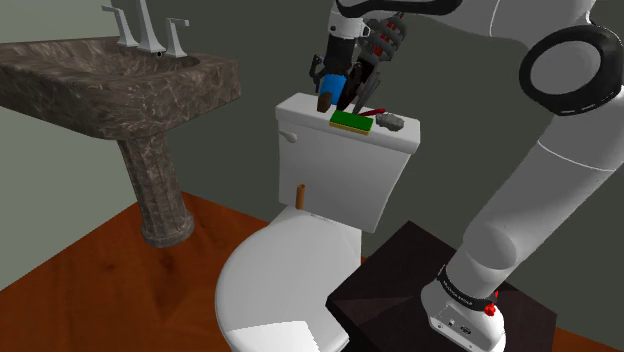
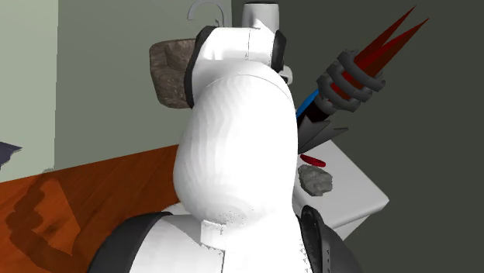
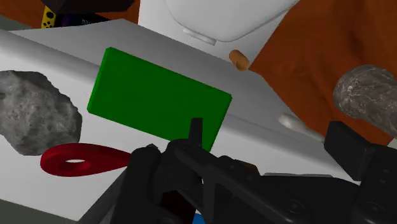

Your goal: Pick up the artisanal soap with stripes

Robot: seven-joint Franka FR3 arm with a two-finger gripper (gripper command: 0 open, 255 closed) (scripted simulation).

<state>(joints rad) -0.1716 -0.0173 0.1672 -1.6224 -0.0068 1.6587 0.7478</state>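
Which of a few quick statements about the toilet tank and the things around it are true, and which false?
The green block lies on the tank lid. True.
A grey lump lies on that lid beside the block. True.
The red loop lies on the floor. False: it lies on the tank lid.
The seat cover is raised. False: it is down.
The sink is plain white. False: it is dark and mottled.
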